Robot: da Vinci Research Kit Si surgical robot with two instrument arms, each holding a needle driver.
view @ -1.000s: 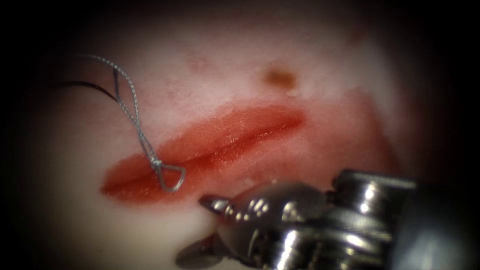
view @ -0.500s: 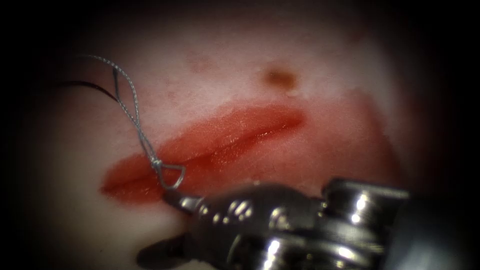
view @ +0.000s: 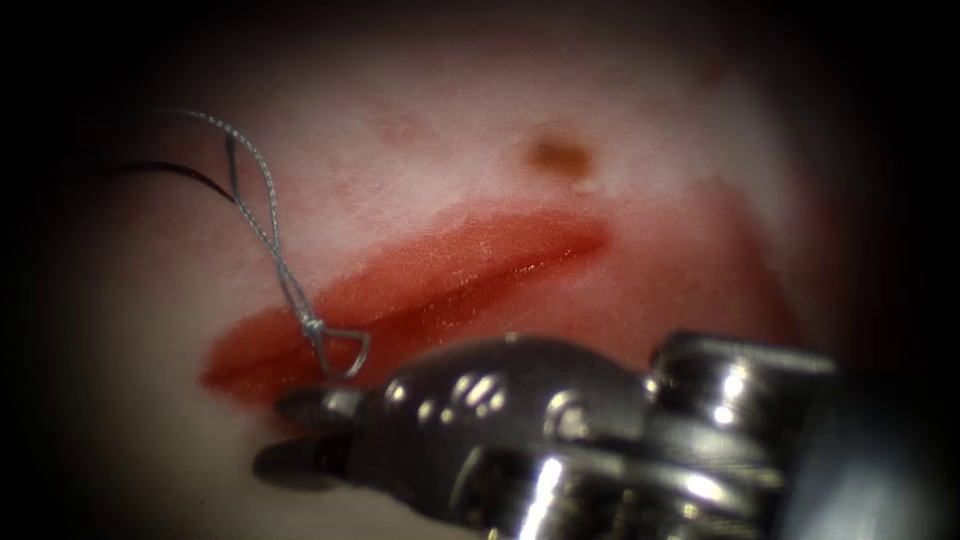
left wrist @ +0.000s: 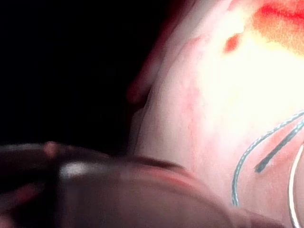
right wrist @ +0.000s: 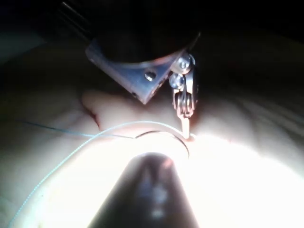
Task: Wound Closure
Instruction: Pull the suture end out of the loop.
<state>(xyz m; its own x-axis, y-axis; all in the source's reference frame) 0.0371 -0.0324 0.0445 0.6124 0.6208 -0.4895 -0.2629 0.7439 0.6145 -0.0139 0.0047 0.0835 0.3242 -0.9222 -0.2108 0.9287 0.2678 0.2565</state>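
Pale tissue (view: pixel 130 400) forms the working surface. Its cut (view: pixel 470 280) runs slantwise across the endoscope view, rimmed with red fluid (view: pixel 520 235).

1. Thread. A twisted grey thread (view: pixel 262 215) comes down from the upper left and ends in a small knotted loop (view: pixel 343 352) lying over the left end of the cut. A thin dark strand (view: pixel 170 170) lies further left. Thread, loop and strand sit exactly as they did a second earlier.

2. Needle. In the right wrist view a thin bright curve (right wrist: pixel 164 134) lies on top of the tissue beside a pale length of thread. It reads as the needle, resting on the surface and not driven in — a judgement, since its ends are unclear.

3. Right tool (view: pixel 300 435). This is what has changed. It has advanced toward the picture's left, along the near side of the cut. Its jaws, spread wide a second ago, now stand only slightly apart, with nothing seen between them. The tips lie just beside the loop, apart from it — the thread is within reach, not gripped.

4. Left tool. What it holds cannot be told.
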